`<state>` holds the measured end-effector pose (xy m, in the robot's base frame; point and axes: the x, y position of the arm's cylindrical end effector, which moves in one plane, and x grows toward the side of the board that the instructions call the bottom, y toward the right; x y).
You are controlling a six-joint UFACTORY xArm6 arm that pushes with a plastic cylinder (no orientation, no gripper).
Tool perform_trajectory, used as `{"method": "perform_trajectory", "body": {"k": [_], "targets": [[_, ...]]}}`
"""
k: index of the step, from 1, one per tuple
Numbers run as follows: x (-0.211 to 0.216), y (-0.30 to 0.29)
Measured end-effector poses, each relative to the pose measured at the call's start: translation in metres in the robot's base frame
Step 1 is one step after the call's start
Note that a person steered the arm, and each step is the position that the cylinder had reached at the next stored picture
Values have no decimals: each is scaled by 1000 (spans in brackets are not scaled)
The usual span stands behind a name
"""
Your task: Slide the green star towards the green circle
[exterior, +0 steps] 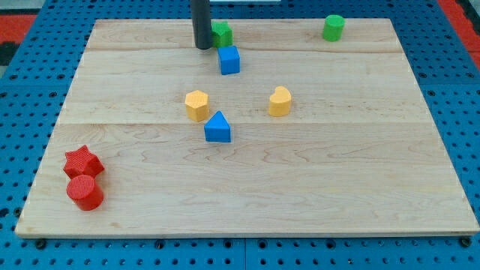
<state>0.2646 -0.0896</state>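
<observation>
The green star (pixel 222 33) sits near the top edge of the counter (pixel 247 187), pressed right against the view's right side of my tip (pixel 203 47); the rod hides part of it, so its star shape is hard to make out. My tip is a plain dark rod end, with no hand to open or close and nothing held, standing on the wood just left of the star. The green circle (pixel 334 27) stands well apart to the tip's right, along the same top edge.

The counter is a pale wooden board of joined planks, lying on a blue perforated base (pixel 22 90), with red showing at the top corners.

Just below and right of the tip is a blue cube (pixel 229 59). Farther below lie a yellow hexagon (pixel 197 105), a yellow heart (pixel 280 101) and a blue triangle (pixel 218 127). Far down-left, a red star (pixel 82 161) touches a red cylinder (pixel 85 192).
</observation>
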Motion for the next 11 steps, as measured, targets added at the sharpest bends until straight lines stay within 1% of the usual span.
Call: {"method": "perform_trajectory", "body": {"k": [1, 2, 3, 4, 5, 6, 7, 8, 9, 11], "targets": [[-8, -19], [-20, 36], [-23, 51], [-40, 26], [-52, 60], [-45, 117], [-28, 141], [-12, 151], [-6, 168], [-4, 168]]}}
